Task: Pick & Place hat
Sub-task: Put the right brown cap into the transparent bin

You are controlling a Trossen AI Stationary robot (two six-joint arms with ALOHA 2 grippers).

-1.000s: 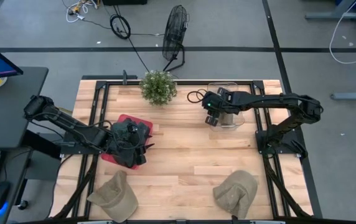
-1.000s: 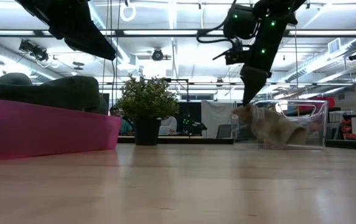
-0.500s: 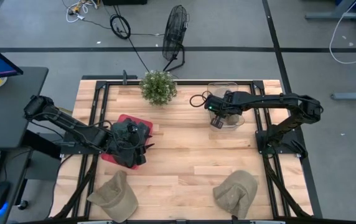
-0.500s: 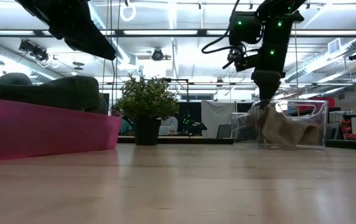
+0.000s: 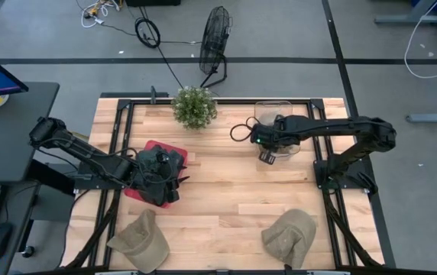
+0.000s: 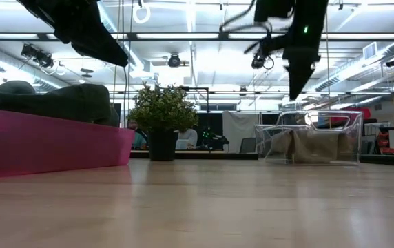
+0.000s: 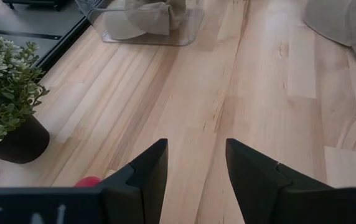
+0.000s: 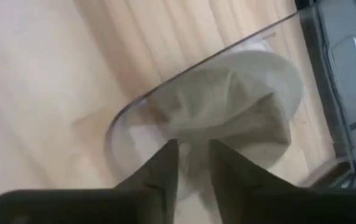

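A khaki hat (image 6: pixel 314 146) lies inside the clear bin (image 5: pixel 276 105) at the table's far right, seen too in the right wrist view (image 8: pixel 240 106). My right gripper (image 6: pixel 295 95) hangs above the bin's near-left side (image 5: pixel 266 156), fingers slightly open (image 8: pixel 193 171), touching nothing. Two more khaki hats (image 5: pixel 140 238) (image 5: pixel 289 235) rest on the table by its near edge. A dark hat (image 6: pixel 52 103) sits on the pink bin (image 6: pixel 45 145). My left gripper (image 7: pixel 196 165) waits open above that pink bin (image 5: pixel 153 147).
A potted plant (image 5: pixel 194 105) stands at the far edge, left of the clear bin. Bare wood lies between the two bins and in the table's middle. A floor fan and cables are beyond the far edge. The black frame runs round the table.
My right gripper carried the khaki hat over the clear bin's wall, lowered it inside, let go and rose clear. The hat, hanging half over the bin's edge a second ago, now lies slumped on the bin's floor.
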